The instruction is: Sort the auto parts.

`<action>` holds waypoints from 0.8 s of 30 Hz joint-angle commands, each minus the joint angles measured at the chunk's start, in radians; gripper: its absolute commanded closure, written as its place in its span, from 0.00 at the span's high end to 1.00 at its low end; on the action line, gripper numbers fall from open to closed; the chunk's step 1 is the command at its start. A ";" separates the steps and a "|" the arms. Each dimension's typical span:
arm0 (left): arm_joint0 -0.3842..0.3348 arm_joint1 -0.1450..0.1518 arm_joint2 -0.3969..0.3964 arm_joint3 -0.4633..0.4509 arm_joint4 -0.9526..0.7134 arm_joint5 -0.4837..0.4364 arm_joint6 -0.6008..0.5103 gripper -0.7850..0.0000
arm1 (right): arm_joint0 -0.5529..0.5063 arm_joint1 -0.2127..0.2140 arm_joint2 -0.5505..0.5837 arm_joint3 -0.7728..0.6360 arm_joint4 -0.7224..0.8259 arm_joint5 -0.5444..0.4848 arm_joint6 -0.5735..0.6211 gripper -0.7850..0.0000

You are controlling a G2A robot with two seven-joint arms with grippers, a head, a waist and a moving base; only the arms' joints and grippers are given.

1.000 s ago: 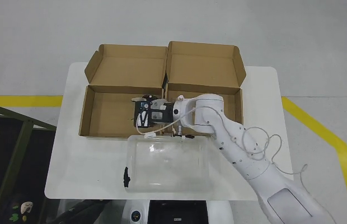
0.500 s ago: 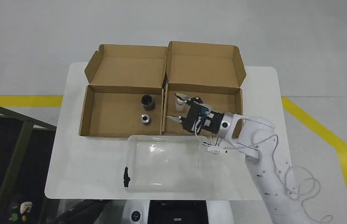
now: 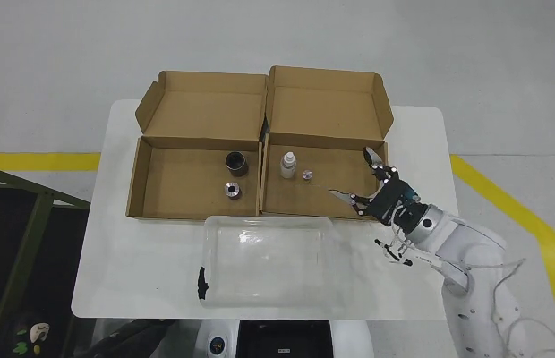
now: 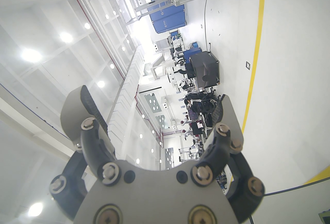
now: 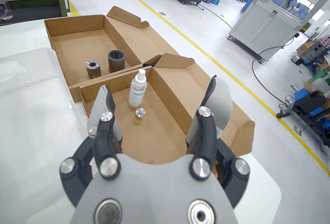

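Two open cardboard boxes stand side by side. The left box (image 3: 175, 179) holds a dark cylinder (image 3: 235, 162) and a smaller metal ring (image 3: 230, 189). In the right box (image 3: 324, 202) stand a white spray bottle (image 3: 287, 165) and a small capped part (image 3: 307, 174). My right gripper (image 3: 352, 172) hangs open and empty over the right box's near right corner. Its wrist view shows the bottle (image 5: 138, 90), capped part (image 5: 140, 116), cylinder (image 5: 116, 61) and ring (image 5: 93, 69) beyond the gripper (image 5: 159, 85). My left gripper (image 4: 153, 96) is open, holds nothing and points about level out into the hall.
A clear plastic bin (image 3: 209, 259) sits in front of the boxes near the table's front edge. A small black item (image 3: 201, 285) lies at its left front corner. Bare table surface lies to the right of the boxes.
My right gripper has drawn back from the left box, rightward across the right box to its near right corner. The cylinder and ring it covered now show in the left box.
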 commanded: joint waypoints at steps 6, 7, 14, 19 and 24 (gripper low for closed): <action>0.000 0.000 0.000 0.000 0.000 0.000 0.000 1.00 | -0.078 0.013 0.084 -0.027 0.044 -0.005 -0.022 0.83; 0.000 0.000 0.000 0.000 0.000 0.000 0.000 1.00 | -0.086 0.015 0.095 -0.030 0.050 -0.002 -0.024 0.84; 0.000 0.000 0.000 0.000 0.000 0.000 0.000 1.00 | -0.149 0.026 0.185 -0.054 0.100 0.012 -0.027 1.00; 0.000 0.000 0.000 0.000 0.000 0.000 0.000 1.00 | -0.198 0.032 0.230 -0.072 0.131 0.008 -0.031 1.00; 0.000 0.000 0.000 0.000 0.000 0.000 0.000 1.00 | -0.232 0.037 0.251 -0.092 0.131 0.029 -0.018 1.00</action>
